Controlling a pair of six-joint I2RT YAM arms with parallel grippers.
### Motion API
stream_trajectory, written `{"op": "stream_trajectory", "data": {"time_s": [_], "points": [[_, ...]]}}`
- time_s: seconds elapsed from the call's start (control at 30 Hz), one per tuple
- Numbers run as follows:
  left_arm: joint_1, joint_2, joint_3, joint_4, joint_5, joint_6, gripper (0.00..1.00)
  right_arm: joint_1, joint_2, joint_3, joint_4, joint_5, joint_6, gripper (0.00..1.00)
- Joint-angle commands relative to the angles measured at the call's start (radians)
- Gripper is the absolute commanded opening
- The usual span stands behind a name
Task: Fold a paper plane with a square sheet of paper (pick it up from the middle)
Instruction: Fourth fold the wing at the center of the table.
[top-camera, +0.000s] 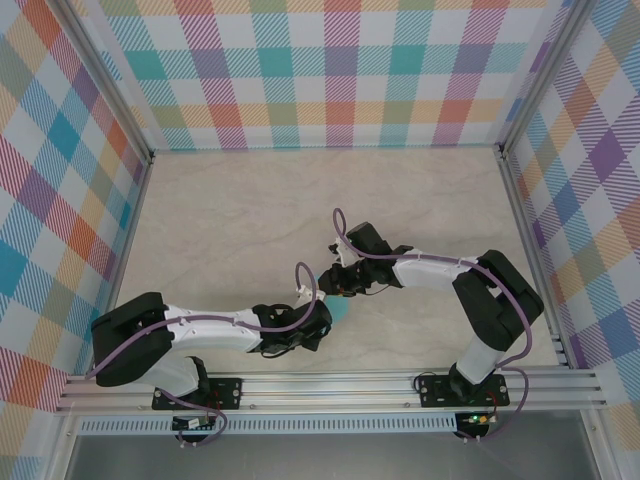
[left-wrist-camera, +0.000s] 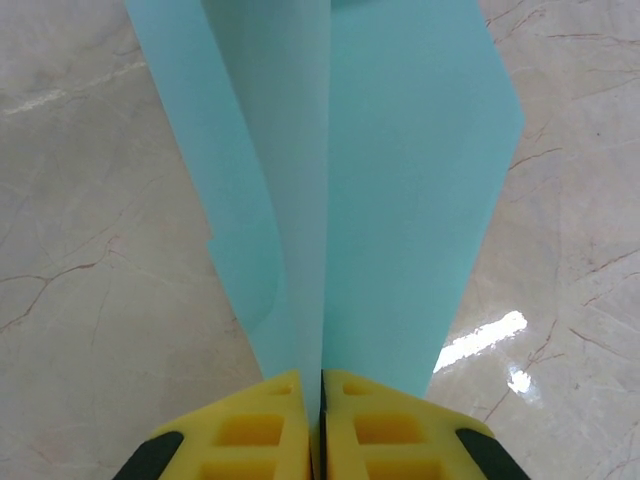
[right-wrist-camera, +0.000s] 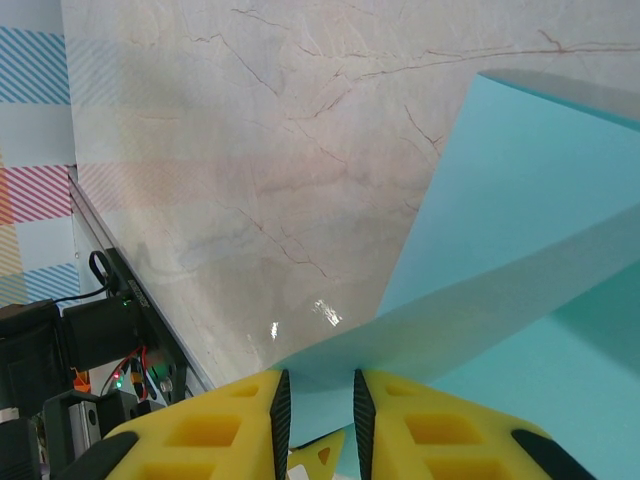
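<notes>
The square sheet of paper was pinched by the left gripper; the right gripper was slightly parted at its edge.

Smooth matt teal paper, glossy marbled table, yellow plastic fingers

Both arms reach inward, wrists nearly meeting. Left gripper pinched tight on the paper — right gripper slightly parted, a narrow gap showing.
</notes>
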Motion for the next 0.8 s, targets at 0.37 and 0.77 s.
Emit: {"op": "stream_trajectory", "data": {"time_s": [0.37, 0.77], "points": [[0.061, -0.054, -0.080, 0.152, 0.179, -0.025, 0.21, 0.011, 0.019, 0.006, -0.017, -0.017, -0.017, 0.27], [0.082, -0.075, -0.105, 0.146, 0.183, -0.037, 0.07, 0.013, 0.011, 0.009, -0.028, -0.016, -0.019, 0.28]]}}
